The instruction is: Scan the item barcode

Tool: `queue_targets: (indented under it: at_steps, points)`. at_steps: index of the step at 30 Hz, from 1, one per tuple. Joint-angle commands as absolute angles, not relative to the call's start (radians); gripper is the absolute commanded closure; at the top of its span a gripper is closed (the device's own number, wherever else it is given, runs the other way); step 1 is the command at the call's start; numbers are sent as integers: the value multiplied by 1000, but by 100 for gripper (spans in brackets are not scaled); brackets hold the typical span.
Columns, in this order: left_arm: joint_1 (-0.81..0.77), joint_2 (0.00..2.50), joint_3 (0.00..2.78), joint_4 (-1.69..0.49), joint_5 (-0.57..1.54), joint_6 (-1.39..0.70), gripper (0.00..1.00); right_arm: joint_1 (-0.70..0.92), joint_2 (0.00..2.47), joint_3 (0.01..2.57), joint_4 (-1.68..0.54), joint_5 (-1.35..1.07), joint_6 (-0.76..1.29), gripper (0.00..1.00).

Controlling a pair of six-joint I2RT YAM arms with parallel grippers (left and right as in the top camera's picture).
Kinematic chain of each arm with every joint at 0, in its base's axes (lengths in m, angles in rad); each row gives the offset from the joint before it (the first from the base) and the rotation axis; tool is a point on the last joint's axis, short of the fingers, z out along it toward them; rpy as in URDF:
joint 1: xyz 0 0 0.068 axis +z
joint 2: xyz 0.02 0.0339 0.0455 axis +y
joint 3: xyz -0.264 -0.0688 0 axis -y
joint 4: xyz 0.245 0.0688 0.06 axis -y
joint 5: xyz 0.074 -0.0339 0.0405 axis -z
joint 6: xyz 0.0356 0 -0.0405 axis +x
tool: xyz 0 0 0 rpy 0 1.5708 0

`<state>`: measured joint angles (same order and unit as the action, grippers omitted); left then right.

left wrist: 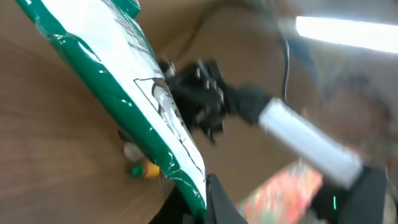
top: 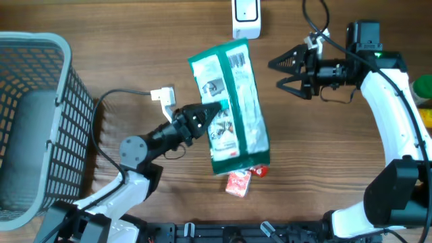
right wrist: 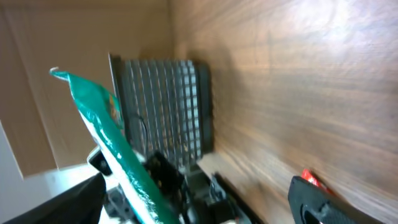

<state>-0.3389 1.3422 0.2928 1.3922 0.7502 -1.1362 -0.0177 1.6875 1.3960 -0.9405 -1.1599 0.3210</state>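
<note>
A green and white bag is held over the middle of the table by the left gripper, whose fingers are closed on the bag's left edge about halfway along its length. In the overhead view the bag is seen lengthwise, its top end turned towards the far side of the table, and a barcode is printed near that end. Just beyond the top end, at the far edge of the picture, a white unit is placed; it is seemingly the scanner, though only part of it is shown. The right gripper is held to the right of the bag's upper part, near it but apart from it, with its fingers spread wide and nothing between them. In the left wrist view the bag is shown tilted and pinched at its lower edge, and the right gripper is seen behind it, blurred. In the right wrist view the bag is seen edge-on, with the basket behind it. The basket is set at the left end of the table. A red packet is partly covered by the bag's lower end. A white camera with a cable is mounted on the left arm.
</note>
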Motion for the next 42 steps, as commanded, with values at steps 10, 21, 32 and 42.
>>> queue_targets:
  at_steps: [10,21,32,42]
  points:
    - [-310,1339,298,1399,759,-1028,96,179,1666,1399,-974,-1206,51,5]
    - [-310,1339,298,1390,548,-1032,96,207,1666,1399,-994,-1328,-117,17]
    - [-310,1339,298,1391,547,-1032,96,288,1723,1399,-929,-1325,-155,96]
    - [-310,1339,298,1222,546,-1031,0,287,1704,1399,-1024,-854,-209,95]
